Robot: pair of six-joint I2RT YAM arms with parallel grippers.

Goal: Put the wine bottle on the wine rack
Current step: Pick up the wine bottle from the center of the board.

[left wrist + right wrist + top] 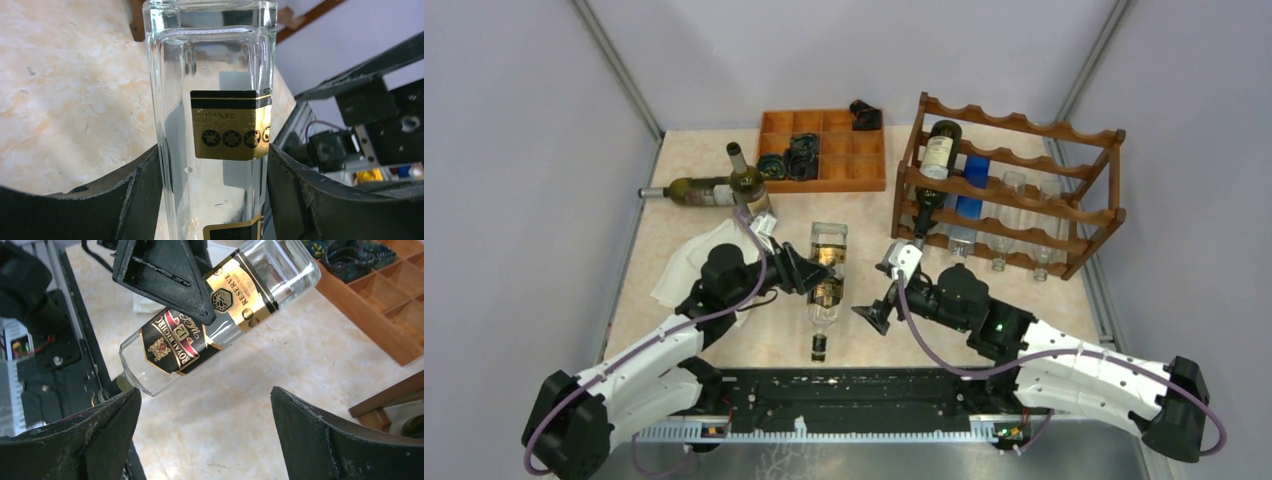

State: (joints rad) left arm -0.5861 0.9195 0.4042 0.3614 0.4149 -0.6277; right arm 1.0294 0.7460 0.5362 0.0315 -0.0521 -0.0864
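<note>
**Overhead and wrist views.** The marbled desk (774, 340) carried the wine rack (1009, 193) at its far right; this reddish-brown rack of scalloped rails held a dark bottle (939, 150) in an upper left cradle and clear bottles (1004, 240) in the tiers below; a flat orange-brown compartment tray (834, 183) sat just left of the rack along the far edge; a white cloth (679, 275) lay at the left, partly under the left arm; beyond it an olive bottle (699, 190) lay on its side, with a pale-labelled bottle (746, 185) just beside it. The wine bottle (828, 270), clear, square-sided and labelled in black and gold, lay lengthwise at mid-desk between the two arms, base toward the tray and dark-capped neck toward the near edge, well apart from the rack; whether it rested on the desk or hung just off it could not be told. The left claw (215, 165) was clamped on the bottle, one finger against each side of the glass body; the right claw (205, 400) stood just to the right of the bottle, its fingers spread wide with only bare desk between them.
</note>
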